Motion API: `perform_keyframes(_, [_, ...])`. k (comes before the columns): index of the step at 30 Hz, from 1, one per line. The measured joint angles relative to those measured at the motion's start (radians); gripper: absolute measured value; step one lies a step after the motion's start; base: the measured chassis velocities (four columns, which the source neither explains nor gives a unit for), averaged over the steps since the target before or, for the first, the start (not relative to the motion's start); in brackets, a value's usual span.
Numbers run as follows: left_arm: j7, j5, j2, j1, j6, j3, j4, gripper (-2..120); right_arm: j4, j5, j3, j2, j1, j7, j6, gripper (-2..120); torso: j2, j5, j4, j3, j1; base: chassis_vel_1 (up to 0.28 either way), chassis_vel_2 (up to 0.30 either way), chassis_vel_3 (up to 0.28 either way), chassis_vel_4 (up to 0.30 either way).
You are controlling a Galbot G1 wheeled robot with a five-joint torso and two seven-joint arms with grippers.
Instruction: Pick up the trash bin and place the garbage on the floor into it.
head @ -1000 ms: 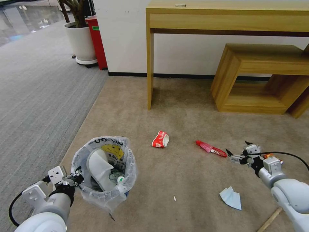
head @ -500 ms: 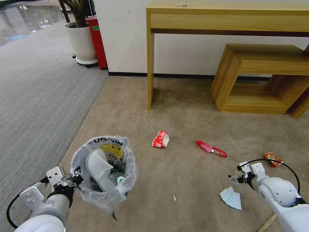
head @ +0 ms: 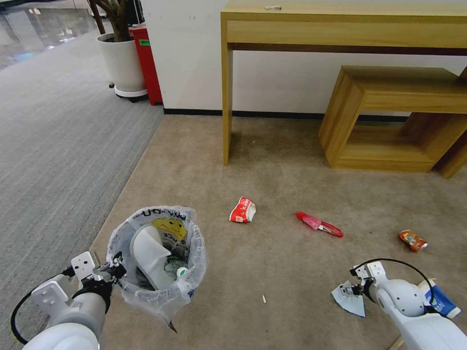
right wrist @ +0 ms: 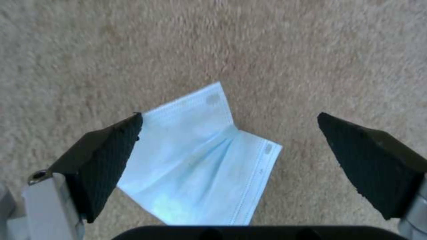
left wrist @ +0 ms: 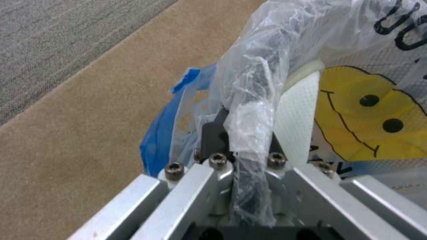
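The floor (head: pixel 272 165) is covered in beige short-pile carpet, bordered on the left by a grey striped carpet (head: pixel 53 131); a wooden desk (head: pixel 340 24) and a low wooden stool (head: pixel 389 116) are set against the white wall at the far side. The trash bin (head: pixel 158 257), lined with a translucent white bag bearing black lettering and a yellow smiley, is located at the near left, and a white slipper (head: pixel 148 255) is seen standing inside it. The left gripper (head: pixel 113 269) is positioned at the bin's near-left rim; in the left wrist view the bag-covered rim (left wrist: pixel 249 140) is seen clamped between its closed jaws. The garbage is distributed over the beige carpet: a crushed red-white cup (head: pixel 242 210) lies near the centre, a red wrapper (head: pixel 319 224) to its right, an orange snack wrapper farther right, and a blue mask (head: pixel 349 297) at the near right. The right gripper (head: pixel 351 288) is held directly above the mask, its fingers (right wrist: pixel 106 156) spread wide with the mask (right wrist: pixel 200 163) lying flat on the carpet between and below them. Contact between fingers and mask cannot be determined.
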Motion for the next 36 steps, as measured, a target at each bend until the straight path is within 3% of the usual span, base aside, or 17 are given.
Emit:
perform_keyframes(8, [0.001, 0.007, 0.0, -0.004, 0.0, 0.007, 0.005, 1, -0.063, -0.056, -0.026, 0.027, 0.025, -0.018, 0.018, 97, 0.0, 0.0, -0.0001, 0.0, 0.0, 0.0, 0.0, 0.0, 0.0])
perform_keyframes(16, [0.004, 0.021, -0.001, -0.007, 0.0, 0.011, 0.014, 1, -0.097, -0.119, -0.034, 0.042, 0.018, -0.036, 0.064, 65, 0.0, 0.0, -0.0001, 0.0, 0.0, 0.0, 0.0, 0.0, 0.0])
perform_keyframes(25, [0.006, 0.025, 0.003, -0.001, 0.0, 0.011, 0.011, 1, -0.119, -0.145, -0.033, 0.058, 0.02, -0.045, 0.095, 38, 0.0, -0.0002, 0.0, 0.0, 0.0, 0.0, 0.0, 0.0, 0.0])
perform_keyframes(29, [0.006, 0.025, 0.004, 0.002, 0.0, 0.01, 0.008, 1, -0.102, -0.15, -0.025, 0.053, 0.003, -0.039, 0.097, 18, 0.0, 0.0004, 0.0002, 0.0, 0.0, 0.0, 0.0, 0.0, 0.0])
perform_keyframes(32, [0.007, 0.025, 0.004, 0.003, 0.0, 0.011, 0.007, 1, -0.092, -0.151, -0.022, 0.051, -0.004, -0.036, 0.097, 11, 0.0, 0.0, -0.0006, 0.0, 0.0, 0.0, 0.0, 0.0, 0.0])
perform_keyframes(33, [0.007, 0.024, 0.005, 0.003, 0.0, 0.011, 0.004, 1, -0.079, -0.151, -0.02, 0.05, -0.013, -0.033, 0.098, 3, 0.0, 0.0006, -0.0005, 0.0, 0.0, 0.0, 0.0, 0.0, 0.0])
perform_keyframes(36, [0.007, 0.022, 0.006, 0.003, -0.001, 0.011, 0.003, 1, -0.052, -0.145, -0.017, 0.044, -0.028, -0.022, 0.117, 0, 0.0, 0.0, -0.0001, 0.0, 0.0, 0.0, 0.0, 0.0, 0.0])
